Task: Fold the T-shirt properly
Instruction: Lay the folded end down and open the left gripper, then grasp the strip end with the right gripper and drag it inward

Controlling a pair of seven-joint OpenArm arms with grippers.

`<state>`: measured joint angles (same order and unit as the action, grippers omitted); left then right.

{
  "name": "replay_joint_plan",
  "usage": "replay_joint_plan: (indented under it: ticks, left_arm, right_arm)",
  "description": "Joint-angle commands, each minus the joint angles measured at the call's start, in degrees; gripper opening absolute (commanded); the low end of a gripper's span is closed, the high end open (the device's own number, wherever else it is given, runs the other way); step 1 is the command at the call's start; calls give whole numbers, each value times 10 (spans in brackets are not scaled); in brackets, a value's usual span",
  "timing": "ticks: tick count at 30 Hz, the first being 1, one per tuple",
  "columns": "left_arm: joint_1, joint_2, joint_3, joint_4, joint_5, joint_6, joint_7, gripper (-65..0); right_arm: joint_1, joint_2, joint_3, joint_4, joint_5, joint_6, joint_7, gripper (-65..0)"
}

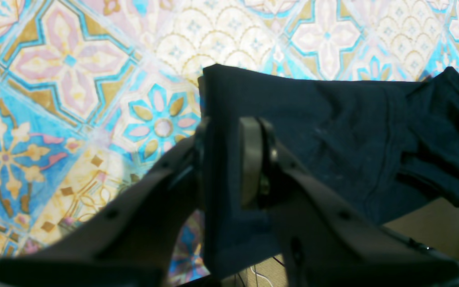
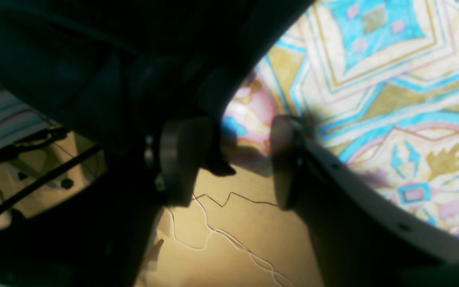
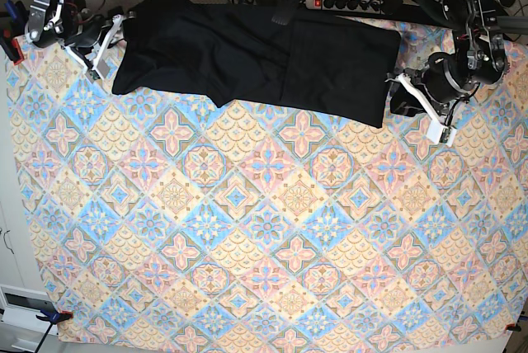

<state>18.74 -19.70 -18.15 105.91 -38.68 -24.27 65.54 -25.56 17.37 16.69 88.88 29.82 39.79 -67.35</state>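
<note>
the left gripper [image 1: 223, 159] reaches in above the far table [image 3: 247, 229] edge, jaws pinching the shirt [image 3: 272, 60] hem. the right gripper [image 2: 229, 159] hangs at the other end, jaws spread, nothing between them. the shirt lies along the far edge; patterned cloth nearer is bare. only the right wrist view shows loose threads [image 2: 213, 227] below.

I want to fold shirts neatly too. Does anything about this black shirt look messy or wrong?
Yes. The T-shirt lies stretched along the far edge of the patterned tablecloth, and its end near the right claw is bunched and wrinkled, not flat. The left claw pinches the other end.
</note>
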Motion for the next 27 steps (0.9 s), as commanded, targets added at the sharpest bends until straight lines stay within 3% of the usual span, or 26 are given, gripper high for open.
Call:
replay_joint_plan:
  ticks: [1,7,15,27]
  left_arm:
    - [-3,-6,-4,9,-7,-2,-8,-544]
    - [-3,-7,-4,9,-6,-2,-8,-544]
    - [-4,-6,-2,9,-6,-2,-8,-544]
    - [-5,-6,-2,9,-6,-2,-8,-544]
  right_arm:
    - [-2,2,1,6,5,2,0,-350]
    - [-2,2,4,8,16,2,-1,-350]
    - [-2,3,1,8,126,2,-3,-349]
    - [11,3,-32,2,127,2,1,-348]
